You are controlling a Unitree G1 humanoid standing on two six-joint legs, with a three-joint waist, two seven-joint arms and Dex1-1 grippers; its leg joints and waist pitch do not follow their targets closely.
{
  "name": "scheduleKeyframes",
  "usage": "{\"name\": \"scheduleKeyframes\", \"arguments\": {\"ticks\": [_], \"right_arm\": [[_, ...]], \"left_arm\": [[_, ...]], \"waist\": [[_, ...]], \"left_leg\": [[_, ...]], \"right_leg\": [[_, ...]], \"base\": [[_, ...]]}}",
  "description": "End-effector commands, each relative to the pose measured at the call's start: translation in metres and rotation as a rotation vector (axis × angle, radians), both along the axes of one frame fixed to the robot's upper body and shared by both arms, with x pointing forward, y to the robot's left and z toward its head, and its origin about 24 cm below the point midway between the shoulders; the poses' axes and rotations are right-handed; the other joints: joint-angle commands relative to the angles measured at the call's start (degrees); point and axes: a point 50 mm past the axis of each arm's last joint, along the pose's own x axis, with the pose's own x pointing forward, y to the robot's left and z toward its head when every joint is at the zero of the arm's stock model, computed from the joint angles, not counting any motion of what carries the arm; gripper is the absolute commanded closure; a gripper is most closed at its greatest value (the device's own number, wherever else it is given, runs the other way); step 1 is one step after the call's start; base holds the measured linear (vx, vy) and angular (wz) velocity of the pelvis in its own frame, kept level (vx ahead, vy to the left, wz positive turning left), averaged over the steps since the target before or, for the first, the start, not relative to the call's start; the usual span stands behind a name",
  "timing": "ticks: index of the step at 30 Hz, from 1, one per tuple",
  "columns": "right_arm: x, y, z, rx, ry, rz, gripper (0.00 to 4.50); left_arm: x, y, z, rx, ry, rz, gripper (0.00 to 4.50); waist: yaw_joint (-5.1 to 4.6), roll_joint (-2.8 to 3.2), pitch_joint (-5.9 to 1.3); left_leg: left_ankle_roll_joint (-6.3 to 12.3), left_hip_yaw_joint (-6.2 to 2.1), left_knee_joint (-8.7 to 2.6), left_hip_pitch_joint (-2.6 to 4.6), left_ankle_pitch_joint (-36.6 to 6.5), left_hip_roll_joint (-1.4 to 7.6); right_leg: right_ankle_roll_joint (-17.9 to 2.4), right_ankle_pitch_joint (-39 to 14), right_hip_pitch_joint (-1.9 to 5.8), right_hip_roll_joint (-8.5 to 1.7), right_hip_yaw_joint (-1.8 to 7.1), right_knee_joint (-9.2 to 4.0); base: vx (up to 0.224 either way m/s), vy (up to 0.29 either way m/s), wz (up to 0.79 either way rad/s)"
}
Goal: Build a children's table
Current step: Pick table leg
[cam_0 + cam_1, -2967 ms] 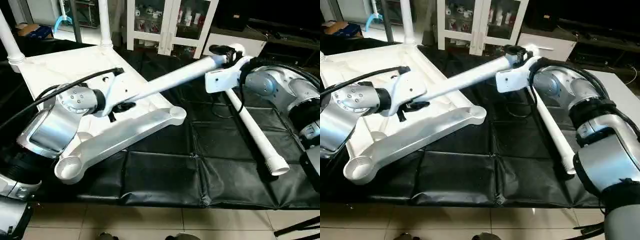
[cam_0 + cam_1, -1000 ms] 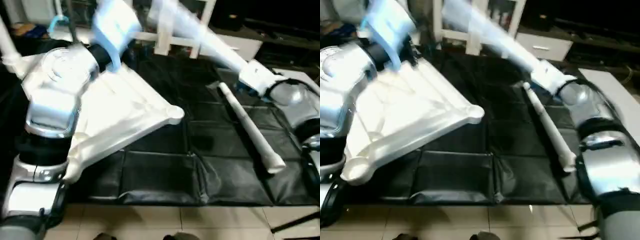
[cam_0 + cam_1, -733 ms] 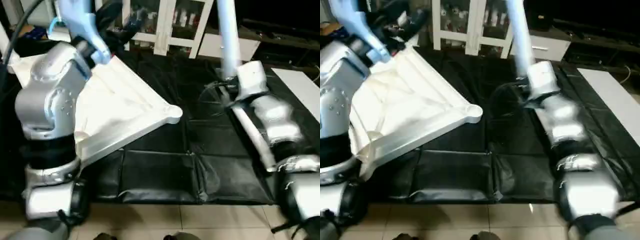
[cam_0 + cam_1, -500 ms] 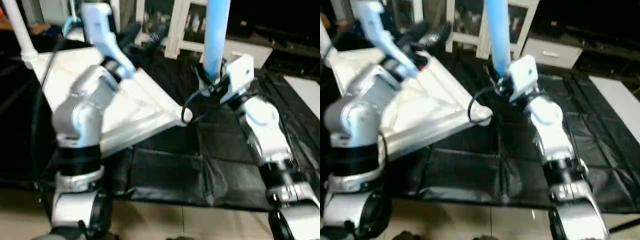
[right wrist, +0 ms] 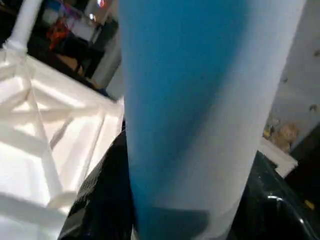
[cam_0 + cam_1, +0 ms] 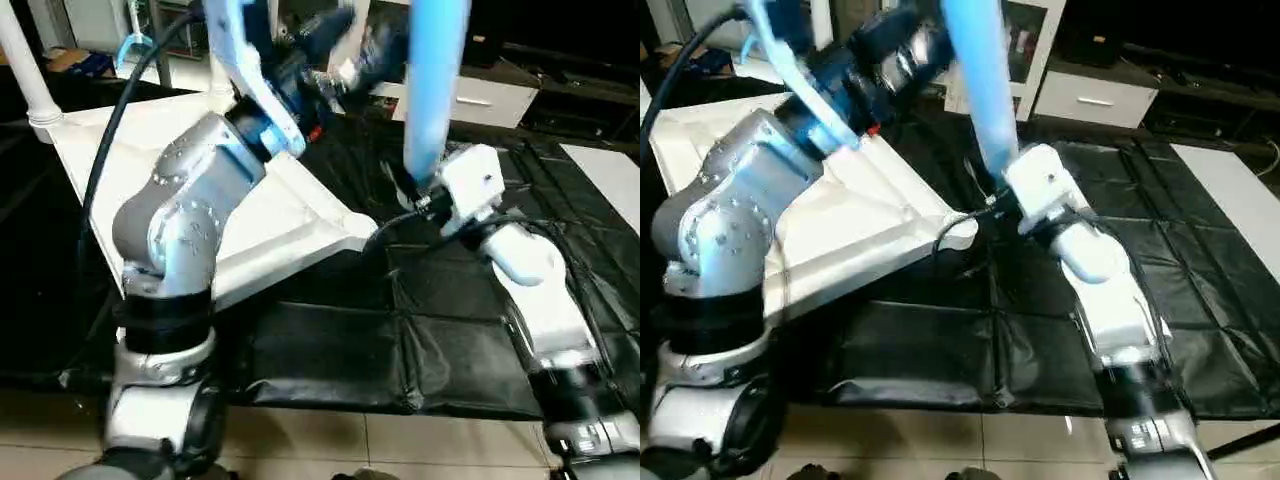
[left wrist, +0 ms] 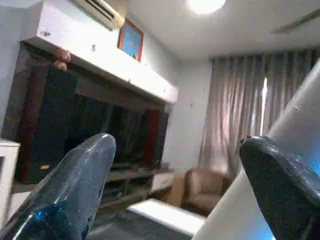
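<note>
Above tabletop (image 6: 290, 215), leg (image 6: 432, 90) newly upright.

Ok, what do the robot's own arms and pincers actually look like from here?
Both arms are silver metal with rounded joint housings and black bands between segments. The left arm has a screw-studded silver elbow joint and a thick black cable looping over it. The right arm ends in a white boxy wrist housing with thin black cables. The left pincer has two glossy, rounded black fingers.

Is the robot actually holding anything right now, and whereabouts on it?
Yes. The right gripper grips a white table leg near its lower end, holding it upright near the tabletop. The left gripper is open, holding nothing.
</note>
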Motion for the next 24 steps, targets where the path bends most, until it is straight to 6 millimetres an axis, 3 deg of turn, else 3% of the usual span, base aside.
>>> {"name": "scheduleKeyframes", "arguments": {"ticks": [1,3,7,9,10,11,12,14,18,24], "right_arm": [[-0.002,-0.002,0.005,-0.004,-0.004,-0.018,2.64],[-0.004,-0.002,0.002,-0.004,0.037,-0.029,2.64],[-0.001,-0.008,-0.003,0.026,0.140,-0.090,2.64],[0.000,-0.009,-0.004,0.007,0.156,-0.097,2.64],[0.001,-0.009,-0.004,-0.006,0.162,-0.096,2.64],[0.001,-0.007,-0.007,-0.028,0.179,-0.091,2.64],[0.001,-0.006,-0.008,-0.037,0.183,-0.087,2.64],[0.001,-0.004,-0.010,-0.054,0.192,-0.077,2.64],[-0.002,0.004,-0.016,-0.139,0.207,-0.037,2.64],[-0.006,0.006,-0.022,-0.196,0.233,-0.029,2.64]], "left_arm": [[-0.005,-0.014,-0.003,0.045,-0.016,-0.053,0.00],[0.000,-0.011,-0.007,0.043,0.012,-0.007,0.00],[0.001,-0.004,-0.021,0.089,0.037,0.004,0.00],[-0.005,-0.005,-0.023,0.091,0.039,-0.044,0.00],[-0.008,-0.006,-0.023,0.076,0.047,-0.077,0.00],[-0.015,-0.009,-0.020,0.042,0.053,-0.130,0.00],[-0.016,-0.010,-0.018,0.036,0.051,-0.135,0.00],[-0.017,-0.012,-0.015,0.031,0.041,-0.134,0.00],[-0.014,-0.015,-0.005,-0.043,0.047,-0.136,0.00],[-0.004,-0.006,0.005,-0.118,0.048,-0.040,0.00]], "waist": [[-0.41,1.48,-4.63],[-0.47,1.53,-4.49],[-0.54,0.80,-4.40],[-0.54,1.04,-4.41],[-0.60,0.70,-4.50],[-0.53,-0.06,-4.41],[-0.34,0.25,-4.47],[-0.33,0.30,-4.31],[-0.39,-0.20,-4.23],[-0.26,0.00,-4.22]], "left_leg": [[-1.90,-0.76,-4.51,1.67,-17.44,0.78],[-2.32,-0.78,-4.57,1.88,-19.20,0.80],[-2.45,-0.86,-4.64,1.63,-18.90,0.73],[-2.91,-0.85,-4.65,1.63,-18.61,0.77],[-3.09,-0.75,-4.53,1.72,-18.32,0.85],[-3.00,-0.61,-4.50,1.74,-17.91,0.92],[-3.06,-0.66,-4.42,1.72,-17.48,0.91],[-2.93,-0.64,-4.47,1.60,-17.21,0.94],[-2.63,-0.54,-4.32,1.38,-17.16,0.74],[-2.71,-0.65,-4.30,1.59,-17.24,0.74]], "right_leg": [[-6.86,-14.47,2.73,-1.50,1.40,-4.48],[-6.44,-16.64,2.54,-1.50,1.43,-4.79],[-5.54,-18.94,2.59,-1.63,1.41,-4.94],[-5.34,-19.68,2.47,-1.77,1.49,-4.92],[-5.49,-19.14,2.38,-1.80,1.50,-4.81],[-5.99,-18.81,2.32,-1.84,1.49,-4.92],[-6.15,-18.50,2.46,-1.96,1.51,-4.55],[-5.77,-18.80,2.39,-1.97,1.52,-4.81],[-4.22,-21.26,2.41,-1.95,1.54,-5.15],[-3.28,-21.73,2.24,-1.82,1.47,-5.30]], "base": [[0.000,0.000,0.00],[0.000,0.000,0.00],[0.000,0.000,0.00],[0.000,0.000,0.00],[0.000,0.000,0.00],[0.000,0.000,0.00],[0.000,0.000,0.00],[0.000,0.000,0.00],[0.000,0.000,0.00],[0.000,0.000,0.00]]}}
